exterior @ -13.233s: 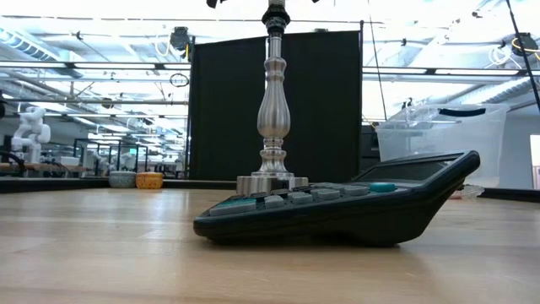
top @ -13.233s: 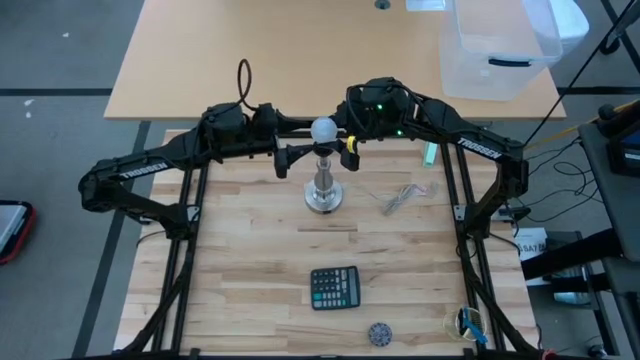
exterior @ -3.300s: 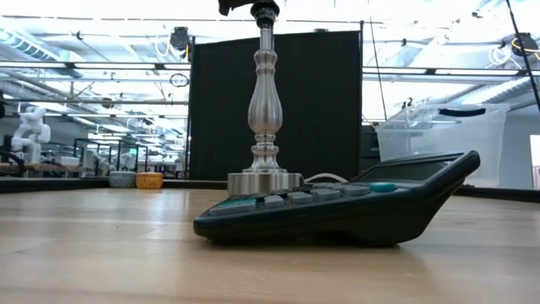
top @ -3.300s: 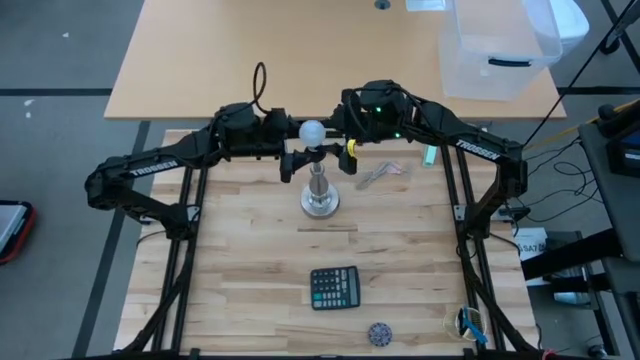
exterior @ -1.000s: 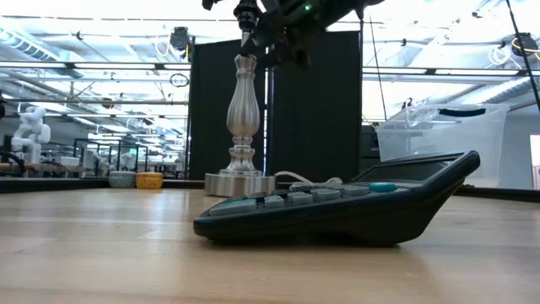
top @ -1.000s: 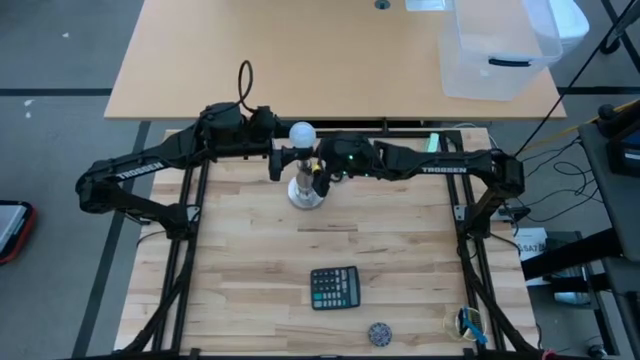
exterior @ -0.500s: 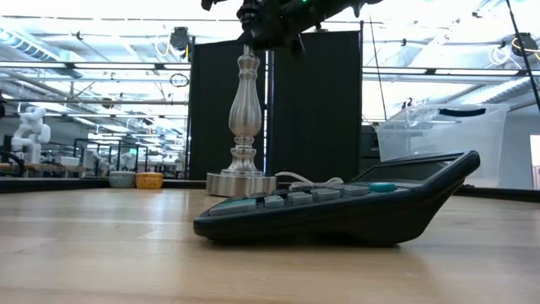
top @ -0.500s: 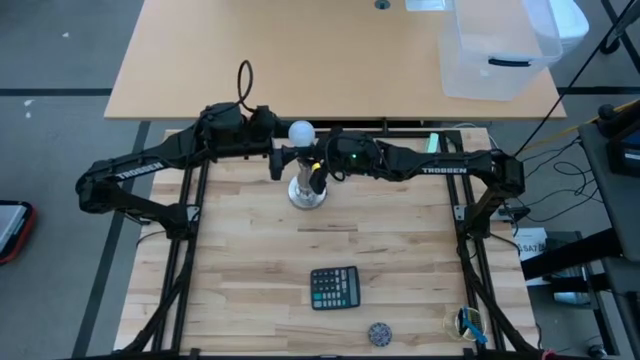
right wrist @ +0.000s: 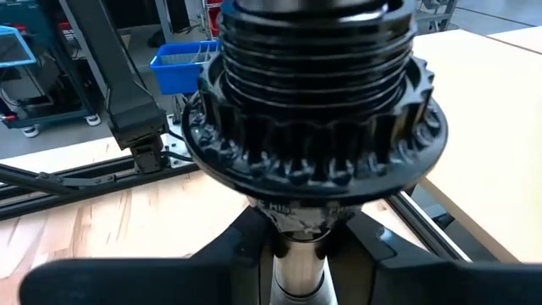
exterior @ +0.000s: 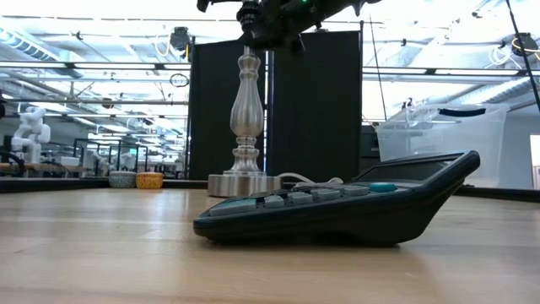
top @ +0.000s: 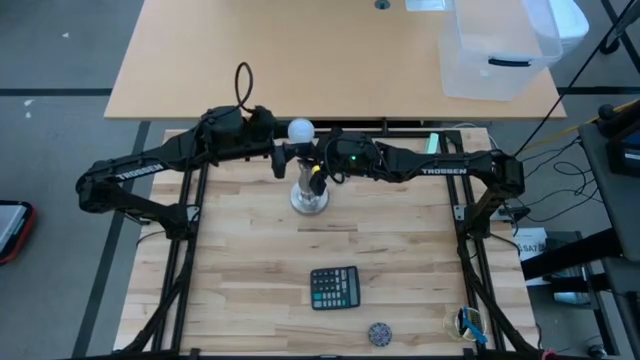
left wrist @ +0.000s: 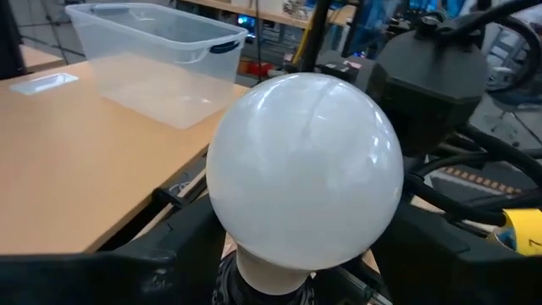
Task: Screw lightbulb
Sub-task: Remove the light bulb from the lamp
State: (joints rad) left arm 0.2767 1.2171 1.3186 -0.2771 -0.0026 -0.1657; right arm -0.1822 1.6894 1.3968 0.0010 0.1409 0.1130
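Observation:
The frosted white lightbulb (top: 301, 129) (left wrist: 305, 169) sits upright on top of the silver stand (top: 309, 198) (exterior: 246, 110), its neck going down into the dark socket (right wrist: 313, 127). My left gripper (top: 284, 158) reaches in level from the table's left, with one finger on each side of the bulb's lower part. My right gripper (top: 317, 176) comes from the right and is shut on the stand just under the socket. The stand's round base (exterior: 245, 184) rests on the table. My left gripper has the lightbulb's tapering lower part (left wrist: 254, 263) between its two fingers, coming level from the table's left. The bulb stands upright on the socket. My right gripper pinches the stand's thin silver neck (right wrist: 296, 275) just below the ridged socket collar, coming nearly level from the table's right. The stand stays upright with its base on the table.
A dark calculator (top: 334, 288) (exterior: 337, 207) lies near the front middle, with a small patterned ball (top: 379, 332) beyond it at the near edge. The stand's pale cord (exterior: 308, 180) trails beside the base. A clear plastic bin (top: 500, 45) stands on the far table.
My right gripper has moved in onto the stand's neck under the socket and taken hold of it. The stand has shifted slightly toward the table's left and stays upright. The bulb remains on top between my left gripper's fingers.

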